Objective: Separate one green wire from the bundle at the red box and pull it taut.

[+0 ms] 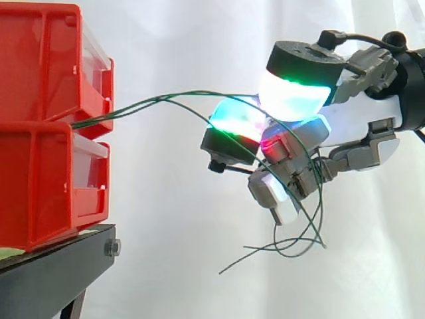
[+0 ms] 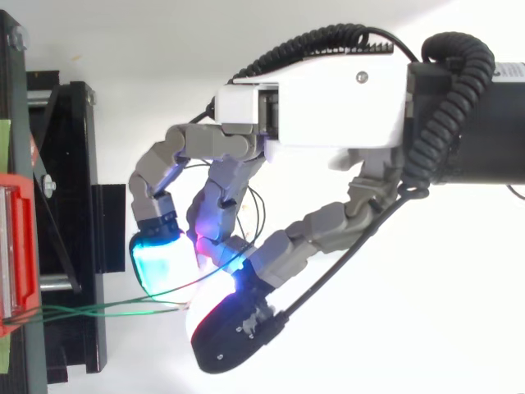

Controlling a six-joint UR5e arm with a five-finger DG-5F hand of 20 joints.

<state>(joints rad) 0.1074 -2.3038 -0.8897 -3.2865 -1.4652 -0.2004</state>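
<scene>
Green wires (image 1: 159, 98) (thin, slack, loose-ended) run from red box (image 1: 40, 66) into hand (image 1: 358, 123).

Side view: camera level with the red bins (image 1: 46, 126), looking across them at the white curtain (image 1: 186, 53). Close in. Bins cut by the left edge, black stand (image 1: 53, 272) under them, arm (image 1: 408, 86) entering from the right. Top view: camera overhead, looking down, also close. Bins (image 2: 16, 246) are a thin strip at the left edge, stand (image 2: 74, 205) just right of them, arm (image 2: 476, 123) from the right edge. Shared: bin fronts, stand, green wires (image 1: 153, 101) leaving the bins, hand (image 1: 299, 133) right of the bins.
</scene>
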